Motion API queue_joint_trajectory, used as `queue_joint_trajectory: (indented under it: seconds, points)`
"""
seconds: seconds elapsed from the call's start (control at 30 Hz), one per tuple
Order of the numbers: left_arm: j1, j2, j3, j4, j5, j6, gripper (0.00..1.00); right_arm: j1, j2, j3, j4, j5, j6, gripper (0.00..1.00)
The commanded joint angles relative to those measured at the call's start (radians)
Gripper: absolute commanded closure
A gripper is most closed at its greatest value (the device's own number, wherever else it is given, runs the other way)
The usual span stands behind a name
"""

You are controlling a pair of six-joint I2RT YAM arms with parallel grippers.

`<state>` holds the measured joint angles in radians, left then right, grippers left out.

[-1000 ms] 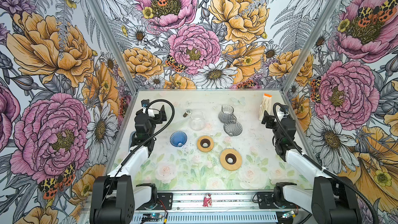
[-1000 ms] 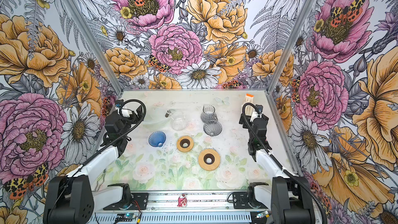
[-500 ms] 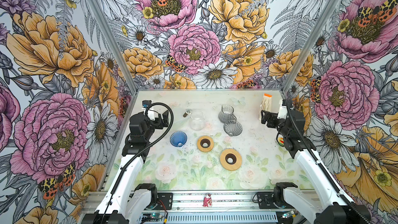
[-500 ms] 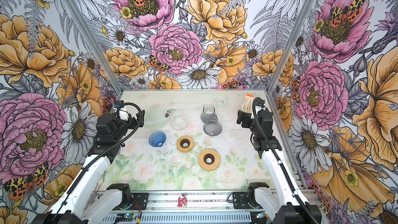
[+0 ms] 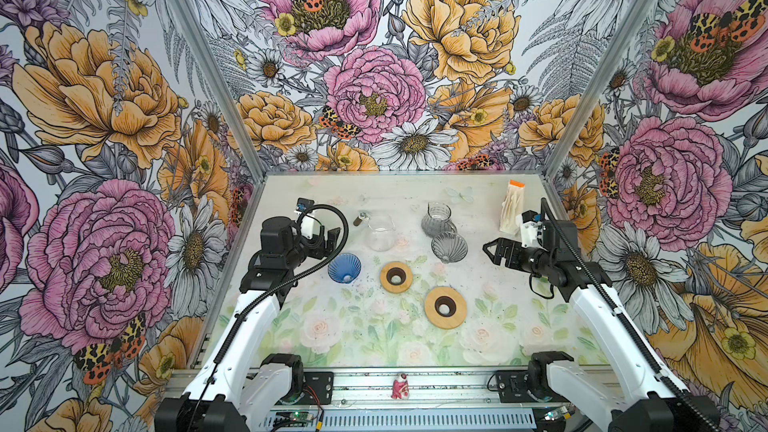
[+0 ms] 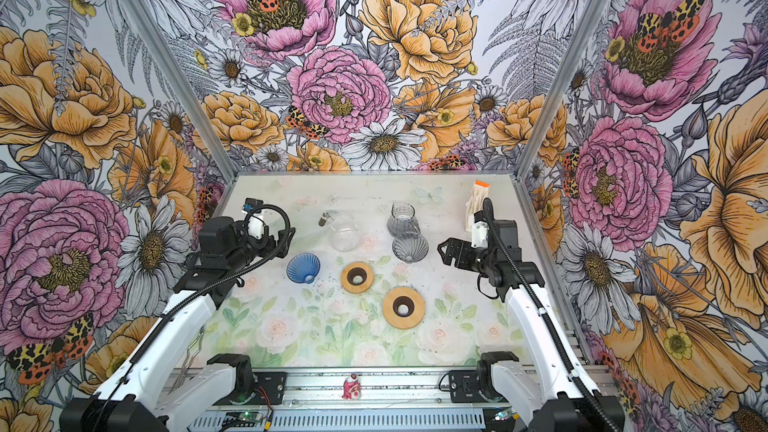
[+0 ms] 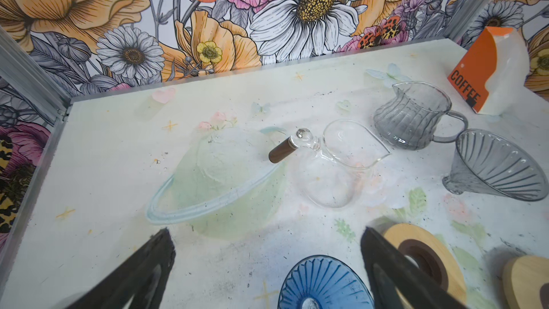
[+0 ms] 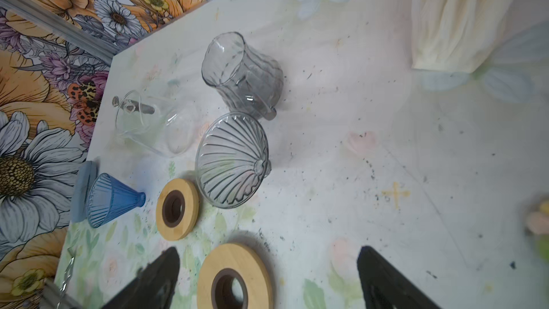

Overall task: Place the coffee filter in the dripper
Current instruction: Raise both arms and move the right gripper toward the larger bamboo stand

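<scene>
Right gripper (image 5: pixel 492 253) hangs with its jaws spread wide and nothing between them, and my left gripper (image 5: pixel 328 238) is just as wide and just as empty. What I am after, the pack of white paper coffee filters with an orange card label (image 5: pixel 513 205), stands upright in a far corner of the table (image 5: pixel 490 305), untouched. I take that pack as my mark for everything else.

Nearest the pack is my right gripper, close beside it but pointing away from it. So I judge this to be an early step: moving toward the wooden rings, with no filter lifted yet. The next move calls for bringing that gripper to the larger wooden ring.

Next out from the pack stands a smoky-grey ribbed glass pitcher (image 5: pixel 437 220), upright and empty. Just beside it, a smoky-grey ribbed glass cone dripper (image 5: pixel 449 246) stands on its narrow end, mouth up, empty; whether the two touch I cannot tell. Farther out, a clear glass carafe with a short brown handle (image 5: pixel 379 234) stands empty, and two pale wooden rings (image 5: pixel 384 278) (image 5: pixel 431 309) lie flat with nothing seated in them. Farthest from the pack, just by my left gripper, a blue ribbed glass cone dripper (image 5: pixel 344 268) stands on its narrow end, mouth up, also empty.

Both drippers sit mouth up, so I expect neither needs righting first. I cannot tell which one is meant.
</scene>
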<state>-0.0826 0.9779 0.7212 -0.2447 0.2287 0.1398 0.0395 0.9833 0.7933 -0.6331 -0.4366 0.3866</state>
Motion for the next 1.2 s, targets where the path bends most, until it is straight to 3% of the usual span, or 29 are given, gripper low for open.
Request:
queue_joint_trajectory:
  seconds: [0.0, 0.17, 0.47, 1.17]
  points:
    - [-0.019, 0.017, 0.022, -0.017, 0.055, 0.039, 0.01, 0.043, 0.005, -0.041, -0.062, -0.079, 0.063, 0.07]
    - [-0.029, 0.052, 0.044, -0.033, 0.088, 0.057, 0.01, 0.13, 0.035, -0.122, -0.042, -0.068, 0.122, 0.1]
    - [-0.039, 0.107, 0.057, -0.032, 0.081, 0.078, 0.01, 0.151, 0.026, -0.309, 0.135, -0.161, 0.251, 0.14]
    - [-0.03, 0.115, 0.039, -0.004, 0.07, 0.086, 0.01, 0.216, 0.273, -0.402, 0.366, -0.251, 0.268, 0.28]
